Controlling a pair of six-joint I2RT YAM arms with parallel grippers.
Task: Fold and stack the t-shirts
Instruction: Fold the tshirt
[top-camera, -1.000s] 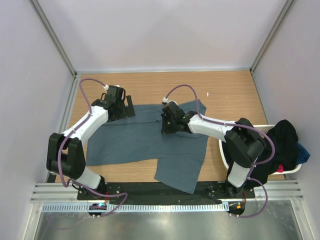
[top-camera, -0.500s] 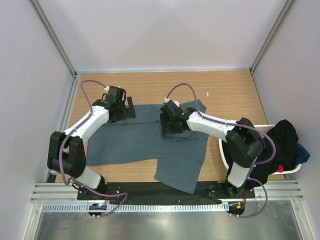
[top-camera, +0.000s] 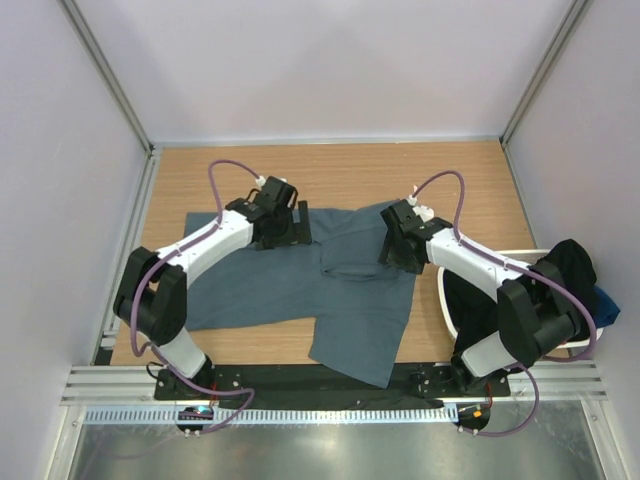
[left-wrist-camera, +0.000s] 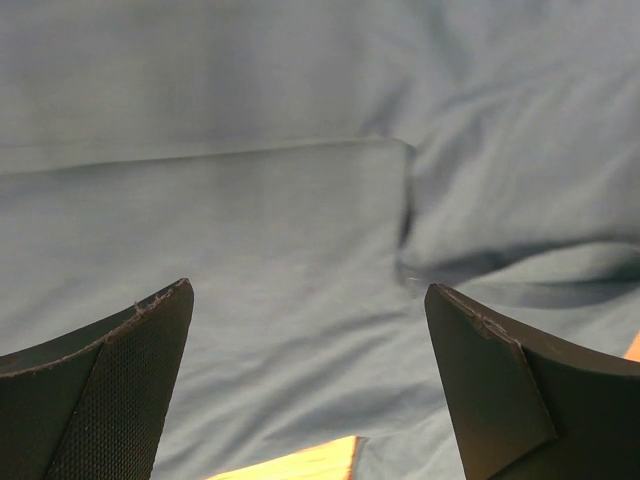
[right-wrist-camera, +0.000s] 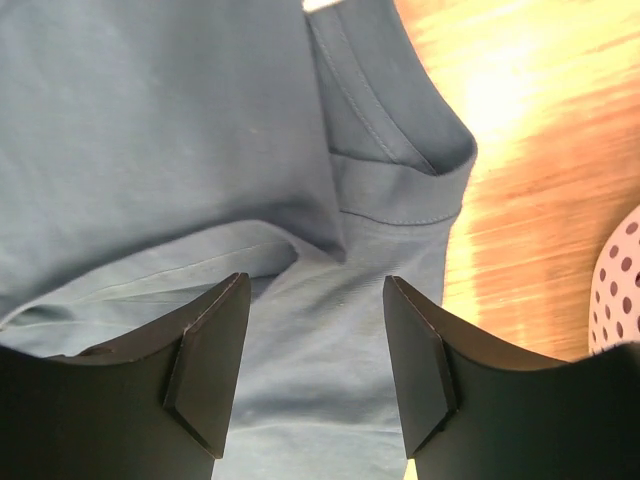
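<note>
**Position of garment.** One slate blue-grey t-shirt (top-camera: 300, 290) lies spread on the bench (top-camera: 350, 170), with one portion hanging towards the near edge. The left gripper (top-camera: 292, 228) stands over the shirt's far edge, left of centre. The right gripper (top-camera: 398, 248) stands over its far right part. In the right wrist view, a hemmed sleeve (right-wrist-camera: 400, 150) lies just beyond the right gripper (right-wrist-camera: 315, 280), with bare wood beside it.

**Gripper state.** In the left wrist view, the left gripper (left-wrist-camera: 308, 288) has its jaws spread wide, with only flat cloth and a folded edge showing below the gap. The right gripper's jaws are parted less widely, and nothing is between them. Neither holds the shirt.

**Count.** One shirt is on the bench. One white basket (top-camera: 444, 300) stands at the right, holding black cloth (top-camera: 570, 280), blue cloth (top-camera: 605, 305) and red cloth (top-camera: 560, 337). The number of garments inside cannot be told. There are two arms and two grippers.

**Arm pose.** The left arm has its elbow out to the left and its forearm reaching right and away. The right arm has its elbow over the basket and its forearm reaching left.
</note>
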